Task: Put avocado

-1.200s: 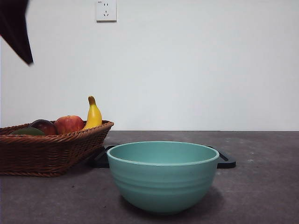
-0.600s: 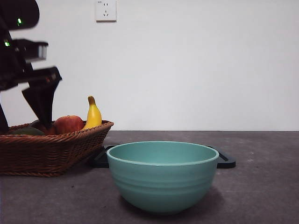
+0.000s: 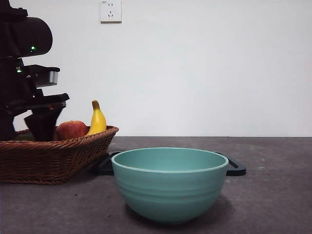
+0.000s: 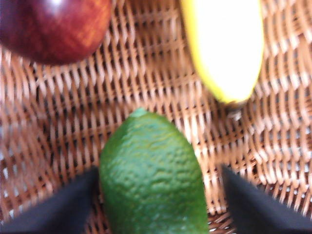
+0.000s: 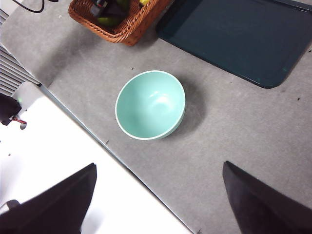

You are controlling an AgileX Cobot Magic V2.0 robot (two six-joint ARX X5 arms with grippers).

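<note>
Left wrist view: left gripper (image 4: 158, 195) is spread wide inside the wicker basket (image 4: 146, 83), jaws straddling the avocado (image 4: 152, 176), one touching its side and the other apart. Avocado lies on the basket floor, with a red apple (image 4: 53, 27) and a banana (image 4: 225, 46) near it. Right gripper (image 5: 158, 202) hangs high, jaws wide, above the table (image 5: 234, 131) with the teal bowl (image 5: 150, 105) and dark tray (image 5: 239, 36).
</note>
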